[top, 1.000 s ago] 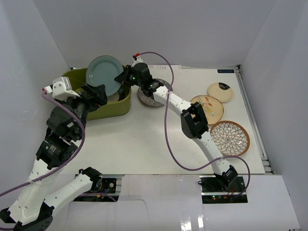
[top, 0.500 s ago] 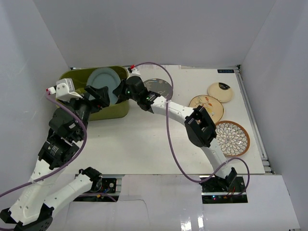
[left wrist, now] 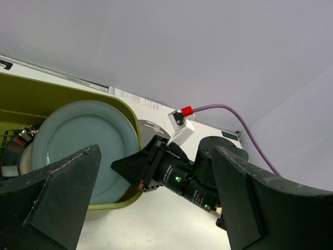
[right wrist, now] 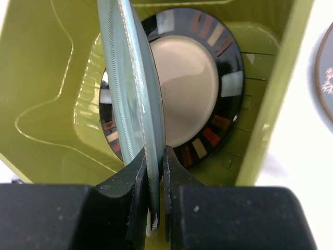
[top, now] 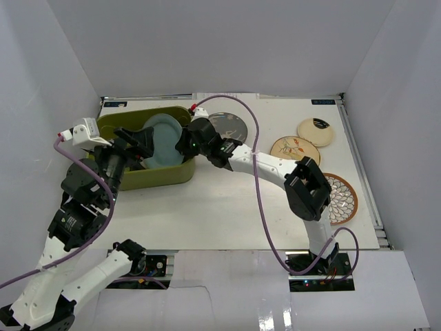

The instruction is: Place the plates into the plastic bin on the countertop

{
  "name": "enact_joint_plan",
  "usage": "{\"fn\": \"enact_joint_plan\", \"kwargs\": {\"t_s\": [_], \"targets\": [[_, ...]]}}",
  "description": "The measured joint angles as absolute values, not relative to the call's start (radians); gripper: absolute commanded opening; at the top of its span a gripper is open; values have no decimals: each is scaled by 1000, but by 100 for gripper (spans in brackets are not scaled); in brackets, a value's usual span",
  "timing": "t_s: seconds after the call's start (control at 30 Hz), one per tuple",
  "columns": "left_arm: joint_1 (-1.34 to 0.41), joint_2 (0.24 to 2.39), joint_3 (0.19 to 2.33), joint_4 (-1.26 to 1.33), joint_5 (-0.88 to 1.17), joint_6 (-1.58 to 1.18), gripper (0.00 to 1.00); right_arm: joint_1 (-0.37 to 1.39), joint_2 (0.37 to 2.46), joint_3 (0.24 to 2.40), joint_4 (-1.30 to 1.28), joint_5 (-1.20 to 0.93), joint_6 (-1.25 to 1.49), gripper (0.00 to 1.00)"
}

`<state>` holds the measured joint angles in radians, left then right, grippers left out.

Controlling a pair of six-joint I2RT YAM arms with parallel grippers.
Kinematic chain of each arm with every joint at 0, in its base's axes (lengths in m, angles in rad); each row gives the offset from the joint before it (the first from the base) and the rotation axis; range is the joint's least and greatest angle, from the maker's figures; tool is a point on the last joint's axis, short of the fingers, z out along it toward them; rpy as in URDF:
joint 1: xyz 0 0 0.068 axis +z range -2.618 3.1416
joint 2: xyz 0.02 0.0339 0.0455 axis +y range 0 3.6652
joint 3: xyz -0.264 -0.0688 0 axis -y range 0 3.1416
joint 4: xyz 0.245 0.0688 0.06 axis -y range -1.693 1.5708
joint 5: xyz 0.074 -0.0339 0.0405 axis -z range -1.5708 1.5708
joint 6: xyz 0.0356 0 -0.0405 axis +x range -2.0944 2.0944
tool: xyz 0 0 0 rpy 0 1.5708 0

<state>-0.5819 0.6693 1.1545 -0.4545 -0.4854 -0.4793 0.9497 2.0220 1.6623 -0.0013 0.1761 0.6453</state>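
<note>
The olive-green plastic bin [top: 160, 178] stands at the left of the countertop [top: 207, 207]. My right gripper [top: 182, 143] is shut on the rim of the blue-grey plate [top: 163, 141] and holds it on edge, tilted, inside the bin. In the right wrist view the fingers [right wrist: 178, 179] pinch that plate [right wrist: 132, 78] over the red-teal plate [right wrist: 193, 73], which lies on the bin's bottom [right wrist: 52, 78]. My left gripper [top: 140, 145] is open and empty above the bin's left part. The left wrist view shows the blue-grey plate [left wrist: 83, 146] and the right gripper [left wrist: 125, 165].
The grey deer plate [top: 229, 125] lies just right of the bin. The cream leaf-and-bird plate [top: 295, 153], the small cream plate [top: 315, 131] and the brown-rimmed petal plate [top: 341, 196] lie at the right. The right forearm [top: 262, 165] stretches across the middle. White walls enclose the table.
My right gripper has brought the blue-grey plate from the bin's far rim toward the bin's middle. The left gripper has shifted slightly forward over the bin.
</note>
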Motion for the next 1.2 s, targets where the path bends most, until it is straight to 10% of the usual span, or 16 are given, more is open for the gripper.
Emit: {"fn": "enact_joint_plan", "kwargs": {"t_s": [0.43, 0.73, 1.03, 1.2], "targets": [[-582, 694, 1204, -466, -329, -498, 98, 993, 2354, 2256, -112, 215, 541, 12], [-582, 699, 1203, -467, -299, -498, 98, 988, 2440, 2199, -74, 118, 675, 15], [-582, 696, 1200, -466, -300, -498, 98, 989, 2419, 2103, -18, 129, 745, 79], [-582, 690, 1180, -466, -308, -498, 98, 990, 2382, 2064, -42, 183, 715, 98]]}}
